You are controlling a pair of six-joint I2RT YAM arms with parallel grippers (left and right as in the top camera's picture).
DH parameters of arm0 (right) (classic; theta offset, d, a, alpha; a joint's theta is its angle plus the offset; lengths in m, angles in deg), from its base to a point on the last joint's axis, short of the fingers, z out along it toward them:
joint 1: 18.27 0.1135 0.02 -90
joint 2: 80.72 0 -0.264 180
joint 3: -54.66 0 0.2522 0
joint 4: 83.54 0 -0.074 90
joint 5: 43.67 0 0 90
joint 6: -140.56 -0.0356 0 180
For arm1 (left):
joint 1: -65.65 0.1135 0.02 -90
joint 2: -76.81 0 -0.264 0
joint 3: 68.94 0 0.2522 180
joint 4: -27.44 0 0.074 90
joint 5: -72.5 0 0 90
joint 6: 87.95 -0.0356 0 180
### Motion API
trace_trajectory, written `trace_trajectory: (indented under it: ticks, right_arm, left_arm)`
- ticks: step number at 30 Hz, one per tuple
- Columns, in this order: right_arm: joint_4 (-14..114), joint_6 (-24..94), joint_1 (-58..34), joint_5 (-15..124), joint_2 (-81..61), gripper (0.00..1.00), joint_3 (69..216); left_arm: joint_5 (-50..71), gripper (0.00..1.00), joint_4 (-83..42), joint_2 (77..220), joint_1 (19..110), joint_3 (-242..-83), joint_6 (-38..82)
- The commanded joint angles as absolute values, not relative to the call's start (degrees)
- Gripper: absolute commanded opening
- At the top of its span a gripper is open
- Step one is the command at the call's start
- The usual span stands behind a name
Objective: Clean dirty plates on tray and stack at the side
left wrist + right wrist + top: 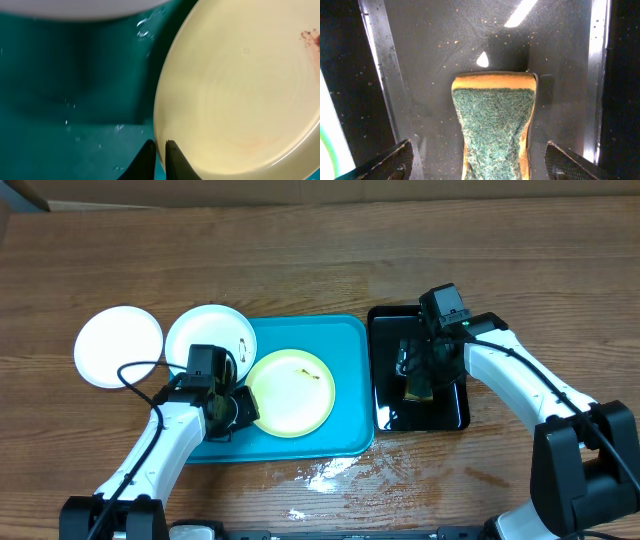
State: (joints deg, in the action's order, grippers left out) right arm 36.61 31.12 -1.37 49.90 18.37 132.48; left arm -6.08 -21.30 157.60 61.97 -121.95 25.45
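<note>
Wooden table [300, 250] with a soiled yellow plate [290, 392] lying in the teal tray [345, 340], its left rim pinched by the left gripper [238, 408].

The plate sits in the middle of the tray with a small reddish smear [308, 372] near its top, and the left fingers [173, 161] are narrowed to a slit on either side of its edge. One white plate [205, 330] overlaps the tray's left corner, and a second white plate [118, 345] rests on the table just beside it. Right of the teal tray is a black tray [385, 320] holding a green-topped sponge [492, 125]. The right gripper [479, 157] hangs over it, fingers spread wide on both sides of the sponge and not touching it. Spilled water [325, 470] glistens on the wood in front of the teal tray.
</note>
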Motion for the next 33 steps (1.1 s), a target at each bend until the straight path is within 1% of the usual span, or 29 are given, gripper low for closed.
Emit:
trace_trajectory:
  ticks: [1, 5, 6, 7, 11, 13, 19, 24, 25, 31, 33]
  right_arm:
    - [36.76, 31.07, -1.24, 49.35, 18.52, 0.85, 132.39]
    - [36.76, 31.07, -1.24, 49.35, 18.52, 0.85, 132.39]
    - [36.76, 31.07, -1.24, 49.35, 18.52, 0.85, 132.39]
    - [36.76, 31.07, -1.24, 49.35, 18.52, 0.85, 132.39]
    - [36.87, 31.07, -1.24, 49.35, 18.52, 0.85, 132.39]
    - [36.98, 31.05, -1.24, 49.35, 18.52, 0.85, 132.39]
    - [36.96, 31.05, -1.24, 49.35, 18.52, 0.85, 132.39]
    - [36.92, 31.05, -1.24, 49.35, 18.52, 0.85, 132.39]
    - [36.87, 31.05, -1.24, 49.35, 18.52, 0.85, 132.39]
    - [36.94, 31.05, -1.24, 49.38, 18.52, 0.85, 132.39]
    - [36.89, 31.05, -1.24, 49.38, 18.52, 0.85, 132.39]
  left_arm:
    - [-4.95, 0.13, -18.4, 157.71, 61.75, -121.95, 17.67]
    - [-4.97, 0.12, -14.11, 157.71, 60.98, -121.95, 15.29]
    - [-4.97, 0.13, -13.59, 157.71, 60.61, -121.95, 15.31]
    - [-5.1, 0.26, -13.28, 157.71, 59.69, -122.08, 15.31]
    - [-8.92, 0.39, -15.42, 157.71, 57.68, -123.43, 15.31]
    - [-8.92, 0.41, -17.68, 157.71, 56.7, -124.83, 15.64]
    - [-9.08, 0.4, -24.6, 157.71, 55.32, -127.39, 22.57]
    - [-9.19, 0.27, -24.93, 158.58, 55.32, -126.21, 27.24]
    - [-9.19, 0.27, -24.87, 158.91, 55.3, -125.99, 28.01]
    - [-11.77, 0.29, -24.36, 164.2, 54.73, -125.66, 29.12]
    - [-11.74, 0.26, -23.42, 165.84, 54.69, -125.66, 28.62]
